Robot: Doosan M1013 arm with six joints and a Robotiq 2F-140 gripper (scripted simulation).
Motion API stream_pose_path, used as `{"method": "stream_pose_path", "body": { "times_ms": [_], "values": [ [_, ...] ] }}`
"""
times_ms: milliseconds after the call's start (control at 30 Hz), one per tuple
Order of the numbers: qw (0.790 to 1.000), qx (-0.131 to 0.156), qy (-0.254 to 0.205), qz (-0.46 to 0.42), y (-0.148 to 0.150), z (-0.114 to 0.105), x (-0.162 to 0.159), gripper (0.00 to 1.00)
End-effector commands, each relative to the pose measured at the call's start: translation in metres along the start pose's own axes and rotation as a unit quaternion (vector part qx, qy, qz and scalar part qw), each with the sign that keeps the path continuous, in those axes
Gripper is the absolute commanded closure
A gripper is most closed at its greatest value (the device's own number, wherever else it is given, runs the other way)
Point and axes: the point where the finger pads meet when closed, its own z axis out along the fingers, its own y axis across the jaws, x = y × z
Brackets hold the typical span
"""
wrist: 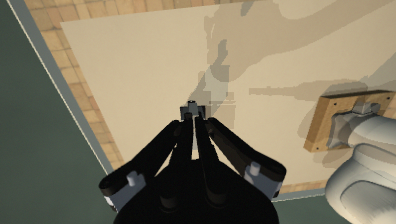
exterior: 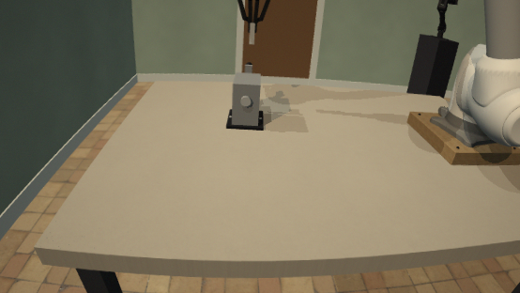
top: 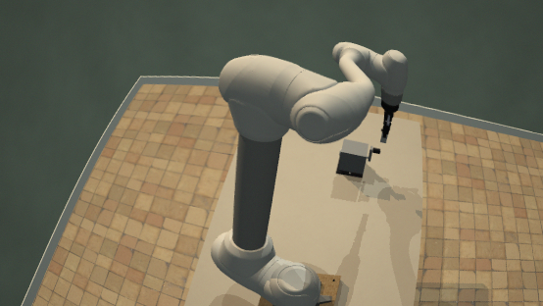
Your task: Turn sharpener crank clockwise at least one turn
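The grey pencil sharpener (top: 354, 158) stands on its black base on the table, far from the arm's base; it also shows in the exterior view (exterior: 247, 100). Its crank knob (top: 376, 151) sits at the top of its circle, poking up behind the body (exterior: 249, 67). My gripper (top: 385, 136) (exterior: 252, 37) hangs straight down above the knob, with a clear gap between fingertips and knob. The fingers are shut together with nothing between them. In the wrist view the shut fingertips (wrist: 194, 119) cover most of the sharpener (wrist: 199, 107), so only its top end shows.
The arm's base sits on a wooden mounting plate (exterior: 462, 141) at the table's right side. A black box (exterior: 432, 63) stands beyond the table's far right edge. The table's far edge is close to the sharpener.
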Motion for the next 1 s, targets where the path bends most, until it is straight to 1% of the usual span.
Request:
{"method": "stream_pose_path", "body": {
  "times_ms": [0,100,133,967],
  "values": [
    [1.000,0.004,-0.003,0.003,-0.0045,0.0008,-0.0033,1.00],
    [1.000,0.004,-0.003,0.003,-0.0045,0.0008,-0.0033,1.00],
    [1.000,0.004,-0.003,0.003,-0.0045,0.0008,-0.0033,0.68],
    [1.000,0.004,-0.003,0.003,-0.0045,0.0008,-0.0033,0.68]
  ]
}}
